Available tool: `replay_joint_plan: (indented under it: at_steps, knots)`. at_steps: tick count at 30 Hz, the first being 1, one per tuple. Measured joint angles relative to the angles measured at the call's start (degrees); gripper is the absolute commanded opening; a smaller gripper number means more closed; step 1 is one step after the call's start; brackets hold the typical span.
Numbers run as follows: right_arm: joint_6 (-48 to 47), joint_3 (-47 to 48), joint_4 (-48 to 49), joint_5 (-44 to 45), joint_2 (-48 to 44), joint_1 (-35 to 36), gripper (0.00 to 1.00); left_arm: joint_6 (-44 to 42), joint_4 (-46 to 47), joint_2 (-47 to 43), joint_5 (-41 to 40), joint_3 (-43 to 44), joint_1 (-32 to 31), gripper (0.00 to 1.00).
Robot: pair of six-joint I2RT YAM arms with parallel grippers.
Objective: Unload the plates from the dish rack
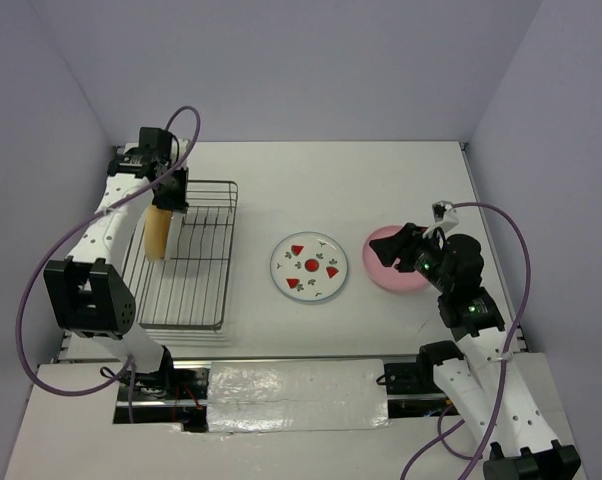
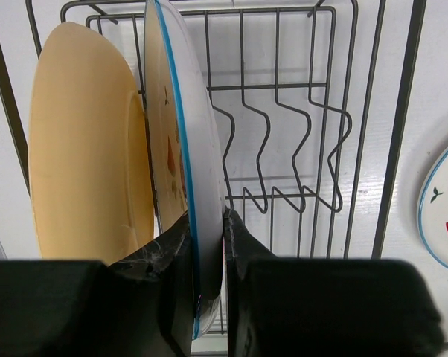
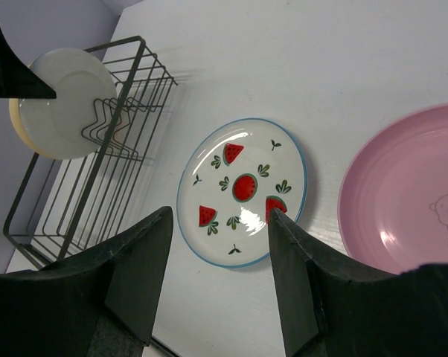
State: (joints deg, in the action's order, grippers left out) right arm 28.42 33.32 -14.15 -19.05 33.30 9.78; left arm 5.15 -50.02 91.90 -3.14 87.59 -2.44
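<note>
we are looking at a job about half done. two plates are already lying flat on the white table: the watermelon plate in the middle and the pink plate just to its right, near it but not touching.

two more are standing on edge at the far end of the dish rack: a tan-yellow plate and, just beside it, a white plate with a blue rim. the left gripper is pinching that white plate's rim between its narrow jaws, so we are judging this to be the third unload, at the grasp or the start of the lift; the plate is not yet clear of the wires.

the right gripper is hanging wide and empty above the table by the pink plate.

after this one, only the tan-yellow plate is waiting.
</note>
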Motion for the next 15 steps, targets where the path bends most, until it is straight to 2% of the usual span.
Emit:
replay_joint_plan:
  at_steps: [15]
  knots:
    - [0.0,0.0,0.0,1.0,-1.5,0.0,0.61,0.0,-1.7,2.8,4.9,5.3,4.8,0.0]
